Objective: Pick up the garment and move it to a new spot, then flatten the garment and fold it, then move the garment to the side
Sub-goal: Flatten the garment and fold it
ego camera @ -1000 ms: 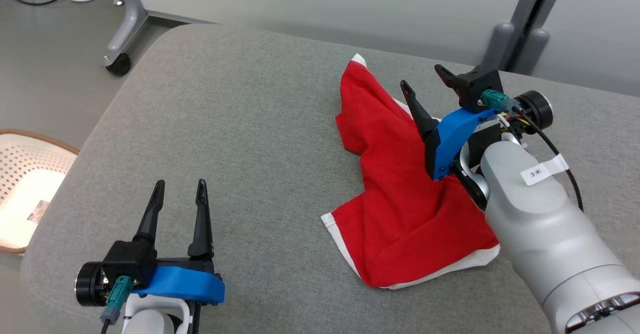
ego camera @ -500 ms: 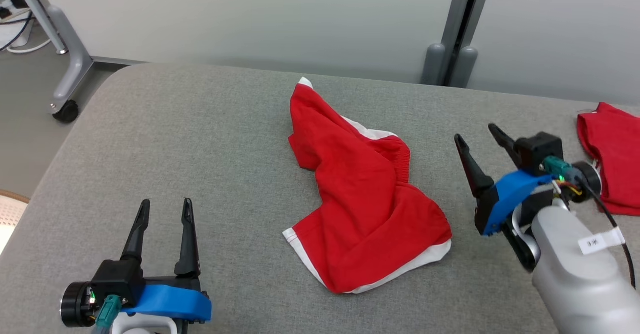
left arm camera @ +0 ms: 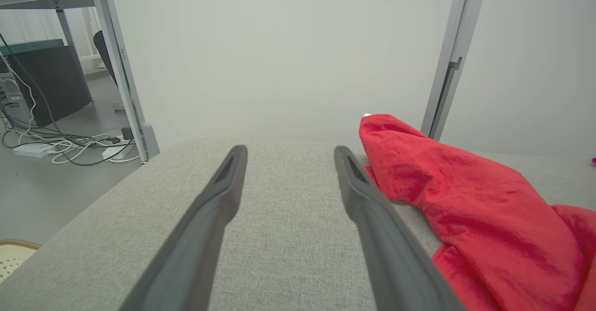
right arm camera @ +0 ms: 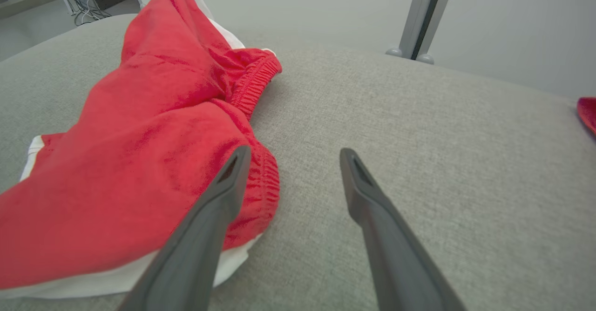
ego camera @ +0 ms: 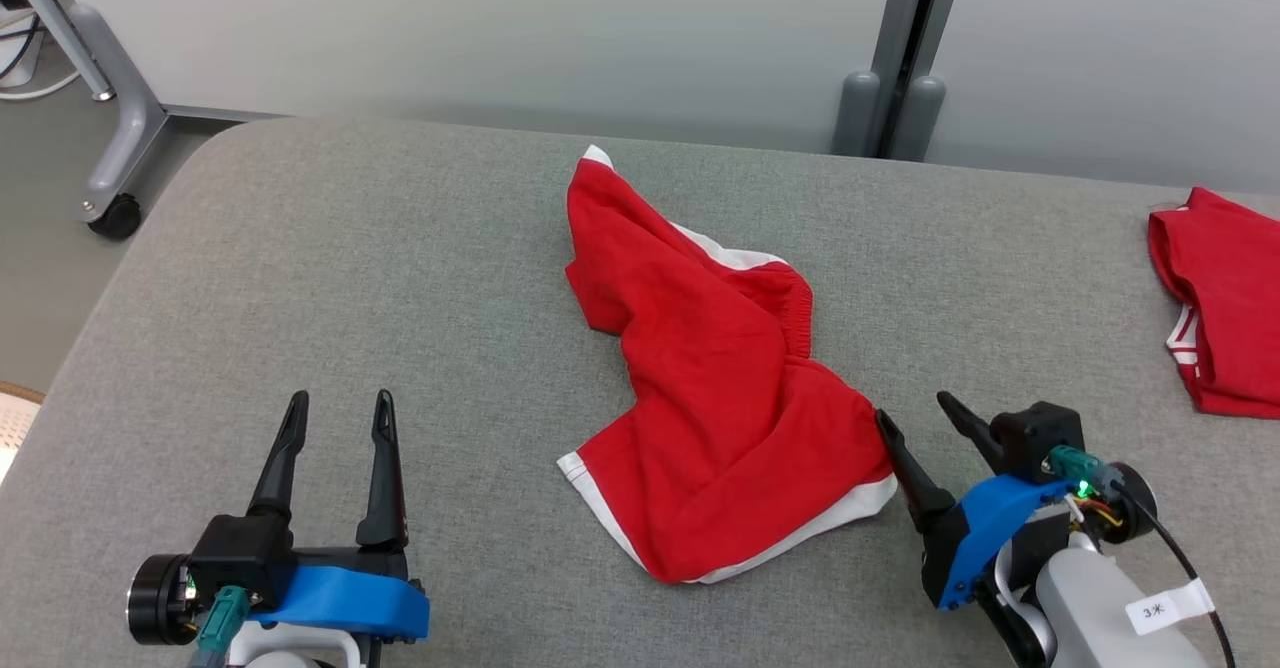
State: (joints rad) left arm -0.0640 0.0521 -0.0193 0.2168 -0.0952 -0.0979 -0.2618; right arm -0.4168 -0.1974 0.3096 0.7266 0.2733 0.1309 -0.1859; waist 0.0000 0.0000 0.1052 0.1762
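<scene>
The garment (ego camera: 715,378) is a pair of red shorts with white trim, lying crumpled in the middle of the grey padded table (ego camera: 400,268). It also fills the right of the left wrist view (left arm camera: 465,194) and the left of the right wrist view (right arm camera: 153,152). My left gripper (ego camera: 340,413) stands open at the lower left, well apart from the cloth, nothing between its fingers. My right gripper (ego camera: 915,413) is open at the lower right, its left fingertip close beside the shorts' elastic waistband (right arm camera: 260,180), holding nothing.
A second red garment (ego camera: 1215,298) lies at the table's right edge. A grey post (ego camera: 890,78) stands behind the table. A wheeled desk leg (ego camera: 110,198) and cables (left arm camera: 70,148) are on the floor at the left. A wicker basket rim (ego camera: 15,398) peeks in at far left.
The head view has swung, bringing the second garment into sight. My right gripper has drawn back from over the shorts to the table near their right edge. The left arm holds still.
</scene>
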